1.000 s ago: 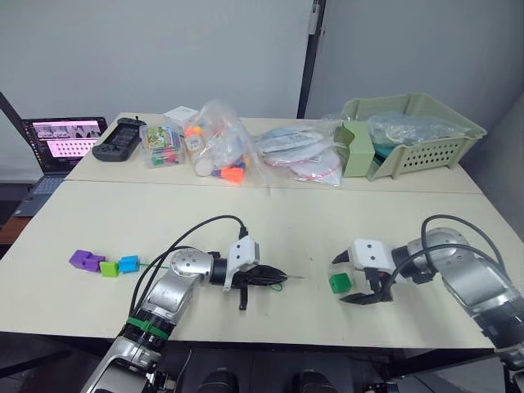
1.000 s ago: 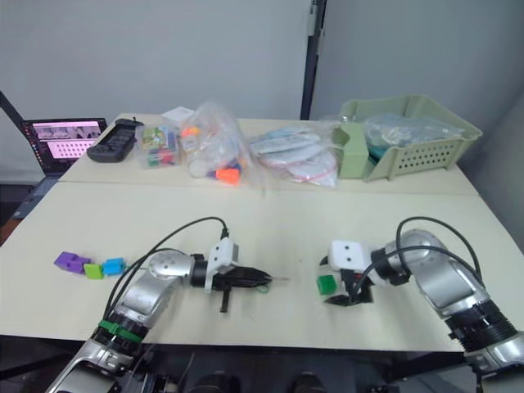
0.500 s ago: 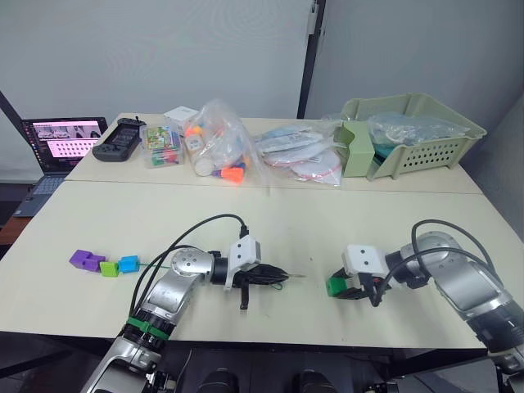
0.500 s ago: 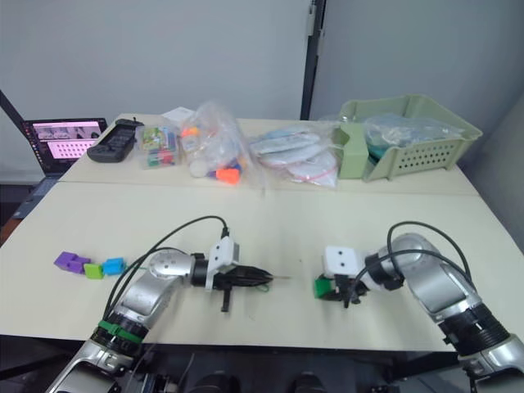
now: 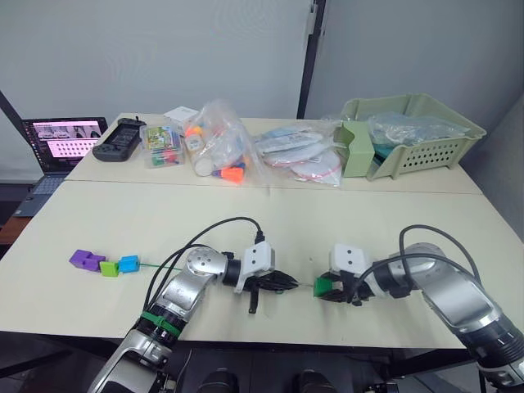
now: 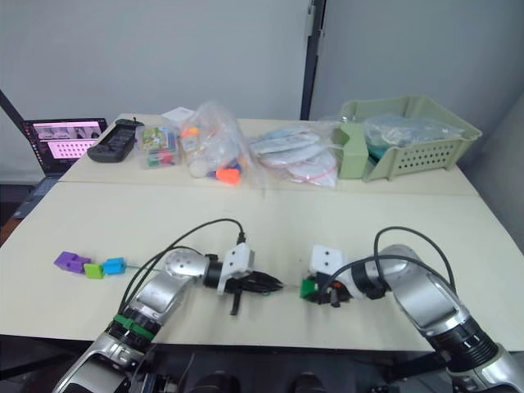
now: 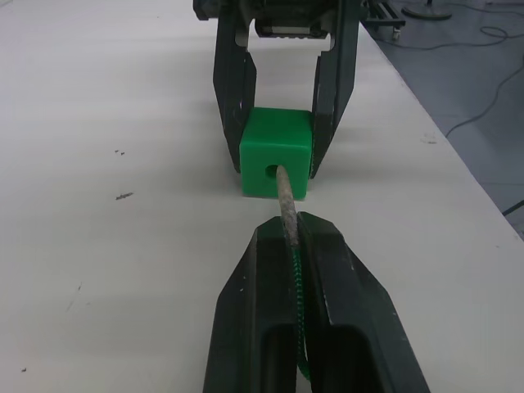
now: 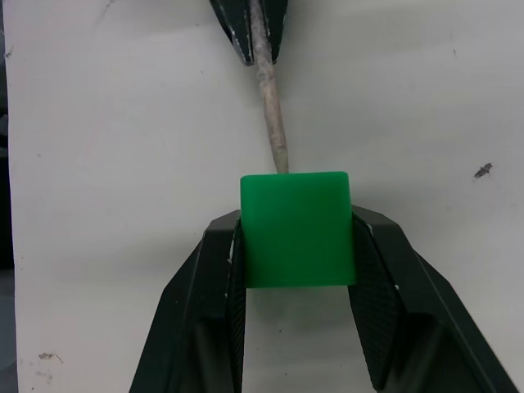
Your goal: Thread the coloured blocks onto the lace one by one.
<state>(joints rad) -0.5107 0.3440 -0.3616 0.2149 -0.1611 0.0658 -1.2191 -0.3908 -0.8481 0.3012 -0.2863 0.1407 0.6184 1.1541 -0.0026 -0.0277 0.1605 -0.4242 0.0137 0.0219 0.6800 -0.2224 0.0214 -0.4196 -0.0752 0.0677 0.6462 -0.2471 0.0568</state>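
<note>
R gripper (image 8: 296, 246) clamps the green block (image 8: 296, 228) between its fingers, low over the table (image 5: 270, 221) near the front edge. L gripper (image 7: 291, 237) is clenched on the lace (image 7: 295, 282); the grey tip (image 7: 284, 198) sits at the block's hole. Purple, lime & blue blocks (image 5: 103, 263) lie close together to the left, w/ lace running toward them.

Both arms reach inward low over the table, forearms bent toward each other. The left gripper (image 7: 288, 237) has its fingers pressed together on the lace (image 7: 285, 205); the right gripper (image 8: 296, 246) faces it, fingers clamped on the green block (image 8: 296, 229).
</note>
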